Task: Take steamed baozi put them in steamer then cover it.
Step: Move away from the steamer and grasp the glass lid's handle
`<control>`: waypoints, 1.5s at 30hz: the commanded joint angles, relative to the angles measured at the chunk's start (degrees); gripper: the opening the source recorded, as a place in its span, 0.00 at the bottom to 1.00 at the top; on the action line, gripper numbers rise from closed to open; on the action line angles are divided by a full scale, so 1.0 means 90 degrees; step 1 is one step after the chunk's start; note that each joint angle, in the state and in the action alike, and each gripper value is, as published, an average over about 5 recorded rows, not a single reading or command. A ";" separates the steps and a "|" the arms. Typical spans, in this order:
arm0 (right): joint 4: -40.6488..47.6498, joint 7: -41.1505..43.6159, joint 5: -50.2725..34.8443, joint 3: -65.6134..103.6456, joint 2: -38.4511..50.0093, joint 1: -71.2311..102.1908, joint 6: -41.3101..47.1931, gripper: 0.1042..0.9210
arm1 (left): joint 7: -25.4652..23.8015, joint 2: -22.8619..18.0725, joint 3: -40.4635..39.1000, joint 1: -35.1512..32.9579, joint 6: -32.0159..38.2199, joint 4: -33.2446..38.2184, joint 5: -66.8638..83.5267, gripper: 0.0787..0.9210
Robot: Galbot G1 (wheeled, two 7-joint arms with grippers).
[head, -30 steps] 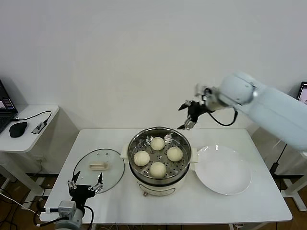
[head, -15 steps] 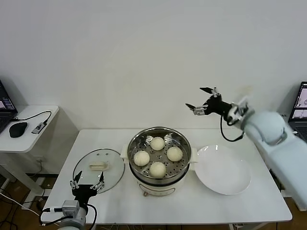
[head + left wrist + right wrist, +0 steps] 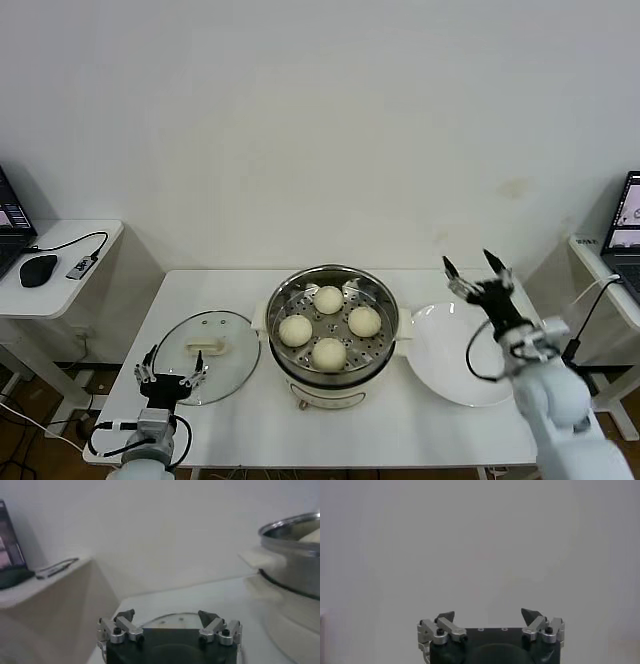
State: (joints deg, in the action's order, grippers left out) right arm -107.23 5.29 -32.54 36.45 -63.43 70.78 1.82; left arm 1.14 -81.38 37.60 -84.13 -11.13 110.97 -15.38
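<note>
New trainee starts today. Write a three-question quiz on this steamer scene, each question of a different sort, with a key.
1. Multiple choice: how many baozi lie in the steamer? A two, B three, C four.
2. True or false: the cover sits on the steamer.
3. Fill in: the white plate beside the steamer, on the robot's right, holds ____ buns.

Key
1. C, four, all on the perforated floor.
2. False. The glass cover lies flat on the table on the robot's left side, beside the steamer. The left gripper is open at the cover's near edge.
3. No buns. The right gripper is open and empty, raised above the plate's far edge.
</note>
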 commanded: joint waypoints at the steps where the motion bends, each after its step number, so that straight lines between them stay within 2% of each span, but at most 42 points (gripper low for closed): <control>1: -0.0382 -0.0383 -0.0138 0.0938 -0.0719 0.1594 -0.0617 0.88 | 0.0782 0.0292 -0.0165 0.0574 0.0697 -0.0959 -0.4603 0.88; 3: -0.0392 -0.0378 -0.0104 0.0939 -0.0739 0.1585 -0.0615 0.88 | 0.1340 0.0413 -0.0306 0.0628 0.0702 -0.1210 -0.5759 0.88; 6: -0.0375 -0.0366 -0.0050 0.0944 -0.0761 0.1582 -0.0633 0.88 | 0.1682 0.0724 -0.0558 0.0567 0.0665 -0.1391 -0.6676 0.88; 9: -0.0344 -0.0333 -0.0010 0.0957 -0.0726 0.1598 -0.0671 0.88 | 0.1646 0.1022 -0.0816 0.0479 0.0350 -0.1452 -0.6766 0.88; 11: -0.0313 -0.0310 -0.0011 0.0970 -0.0697 0.1598 -0.0681 0.88 | 0.1564 0.1091 -0.0843 0.0514 0.0422 -0.1614 -0.6802 0.88; 14: -0.0257 -0.0291 -0.0035 0.0954 -0.0629 0.1620 -0.0666 0.88 | 0.1583 0.1075 -0.0758 0.0615 0.0907 -0.1923 -0.6832 0.88; 16: -0.0234 -0.0280 -0.0061 0.0922 -0.0582 0.1647 -0.0621 0.88 | 0.1528 0.1042 -0.0746 0.0639 0.0969 -0.1994 -0.6856 0.88; 21: -0.0231 -0.0244 -0.0111 0.0855 -0.0575 0.1689 -0.0290 0.88 | 0.1013 0.1021 -0.0813 0.0662 0.0710 -0.1972 -0.6920 0.88; 28: -0.0196 -0.0210 -0.0022 0.0760 -0.0674 0.1686 -0.0280 0.88 | 0.0597 0.0980 -0.0860 0.0842 0.0433 -0.2010 -0.6916 0.88; 45: -0.0068 -0.0200 0.0157 0.0775 -0.0757 0.1679 -0.0428 0.88 | 0.0582 0.0921 -0.0861 0.1155 0.0718 -0.2524 -0.7089 0.88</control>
State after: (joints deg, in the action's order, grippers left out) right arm -108.04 3.48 -31.62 43.44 -70.07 85.63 -2.04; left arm 7.32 -73.06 30.10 -74.65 -5.19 90.47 -77.65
